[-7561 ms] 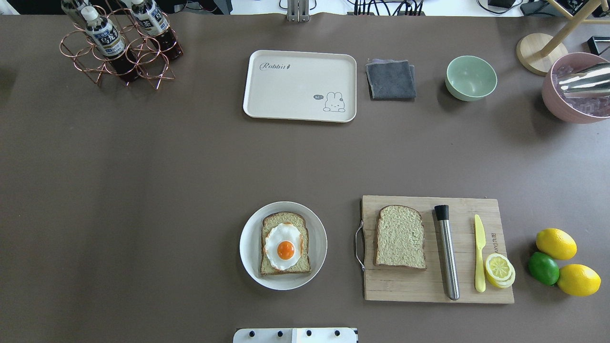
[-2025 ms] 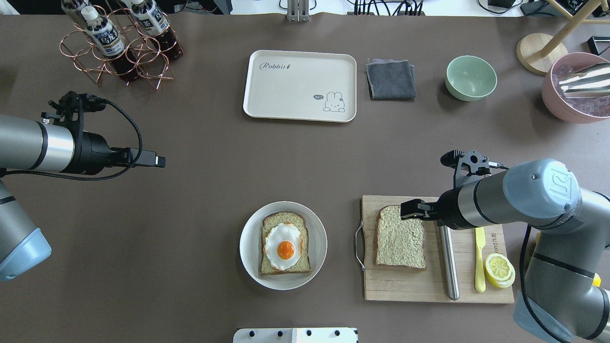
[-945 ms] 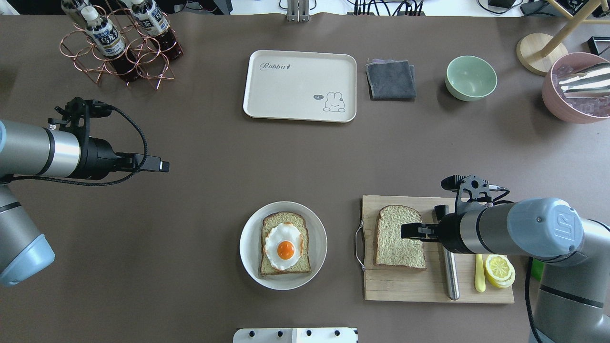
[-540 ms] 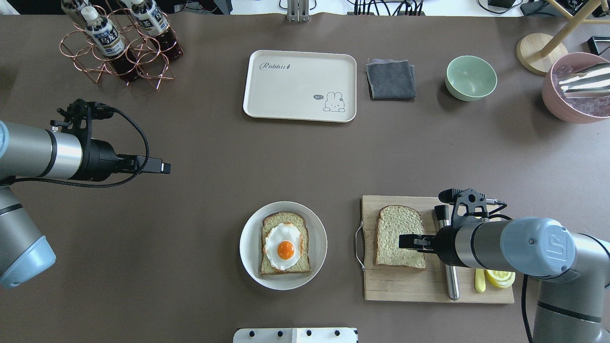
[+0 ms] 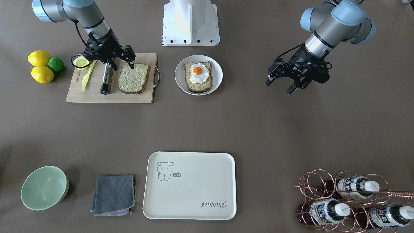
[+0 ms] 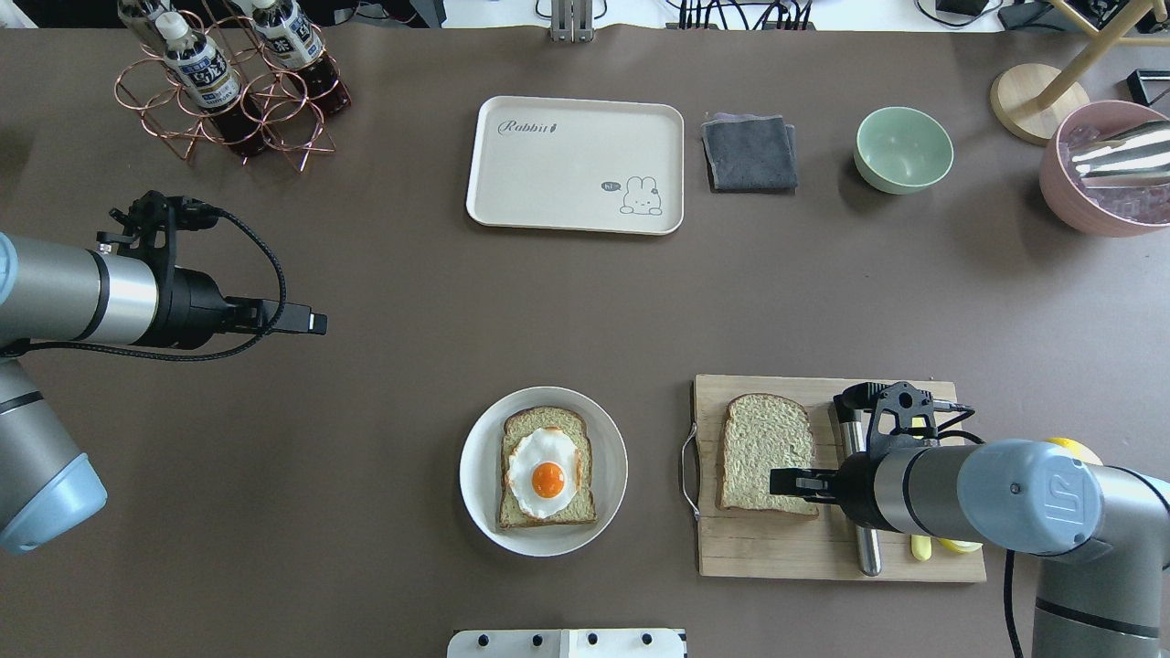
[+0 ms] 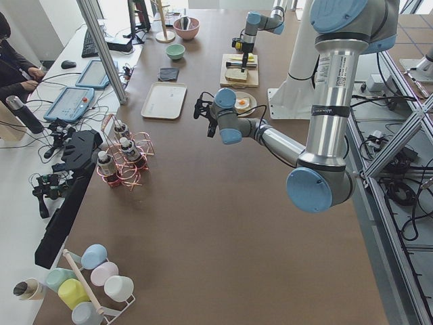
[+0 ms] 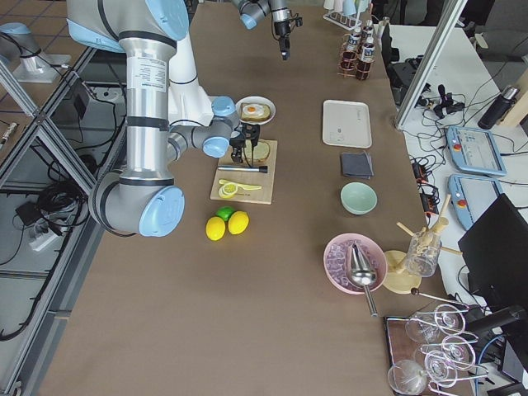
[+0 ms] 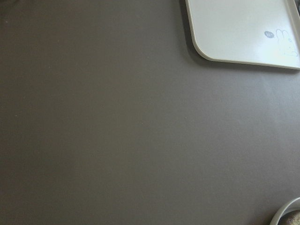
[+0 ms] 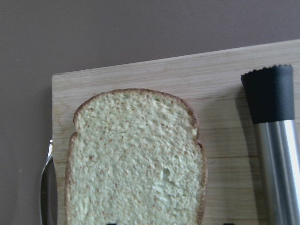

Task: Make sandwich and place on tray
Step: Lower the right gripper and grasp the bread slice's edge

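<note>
Here, in the front-facing view, the right hand [image 5: 123, 66] hangs at upper left over the cutting board [image 5: 97, 95]. Its jaws are spread and hold nothing, and its tips straddle the upper-left corner of the loose bread slice [image 5: 133, 78]; whether they touch it cannot be told. Just right of the board, the plate [image 5: 179, 84] holds the start of the sandwich [image 5: 197, 88], a slice topped with a fried egg [image 5: 197, 72]. The left hand [image 5: 278, 88], also open and empty, hovers over bare worktop [image 5: 258, 129] at upper right, well apart from the plate. The tray [image 5: 194, 191] at lower centre carries nothing but its print. Overhead, the right hand reaches in from the right across a metal rod [image 6: 866, 553], pointing left at the loose slice's lower-right corner. The slice's slightly longer axis runs up and down the frame, so the hand meets its side crust. The plate lies left of the board, and the tray is far up the frame. The side views add nothing on the grip. The left wrist view shows worktop, a tray corner at upper right and a sliver of plate rim at lower right. The right wrist view looks down on the loose slice at lower left, with the rod's black cap at right. By these views the right arm is much the nearer to that slice.
</note>
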`<state>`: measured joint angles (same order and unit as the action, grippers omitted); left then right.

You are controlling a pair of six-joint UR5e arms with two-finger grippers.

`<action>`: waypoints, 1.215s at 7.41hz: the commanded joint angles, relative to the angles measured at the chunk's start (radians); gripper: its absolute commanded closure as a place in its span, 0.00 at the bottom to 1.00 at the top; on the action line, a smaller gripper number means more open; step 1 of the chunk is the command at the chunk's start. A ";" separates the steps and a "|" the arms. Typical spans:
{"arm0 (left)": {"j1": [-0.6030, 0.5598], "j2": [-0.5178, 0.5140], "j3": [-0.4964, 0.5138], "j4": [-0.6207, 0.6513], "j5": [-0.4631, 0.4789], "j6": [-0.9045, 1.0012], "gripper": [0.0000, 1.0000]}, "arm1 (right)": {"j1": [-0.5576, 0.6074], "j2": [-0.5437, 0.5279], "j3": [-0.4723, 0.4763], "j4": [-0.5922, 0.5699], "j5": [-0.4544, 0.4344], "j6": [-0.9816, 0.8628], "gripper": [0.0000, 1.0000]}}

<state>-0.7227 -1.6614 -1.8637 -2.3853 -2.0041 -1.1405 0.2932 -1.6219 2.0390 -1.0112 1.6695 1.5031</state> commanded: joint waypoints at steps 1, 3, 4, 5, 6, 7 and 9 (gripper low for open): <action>0.000 0.000 0.001 0.000 0.001 0.002 0.02 | -0.006 -0.006 0.000 0.000 -0.007 0.000 0.23; 0.000 -0.003 0.003 0.000 0.001 0.004 0.02 | -0.019 -0.006 -0.003 0.000 -0.028 0.000 0.30; 0.000 -0.003 0.003 0.000 0.001 0.004 0.02 | -0.022 -0.004 -0.003 0.000 -0.028 0.000 0.30; 0.000 -0.003 0.005 0.000 -0.001 0.005 0.02 | -0.025 -0.004 -0.005 0.000 -0.030 0.000 0.30; 0.000 -0.003 0.003 0.000 0.001 0.005 0.02 | -0.026 -0.003 -0.005 0.000 -0.034 0.002 0.30; 0.000 -0.003 0.003 0.000 -0.001 0.005 0.02 | -0.029 -0.001 -0.005 0.000 -0.036 0.002 0.33; 0.000 -0.003 0.003 0.000 -0.001 0.005 0.02 | -0.032 0.004 -0.005 0.000 -0.042 0.026 0.64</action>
<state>-0.7225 -1.6644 -1.8606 -2.3853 -2.0047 -1.1352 0.2637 -1.6207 2.0342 -1.0115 1.6332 1.5067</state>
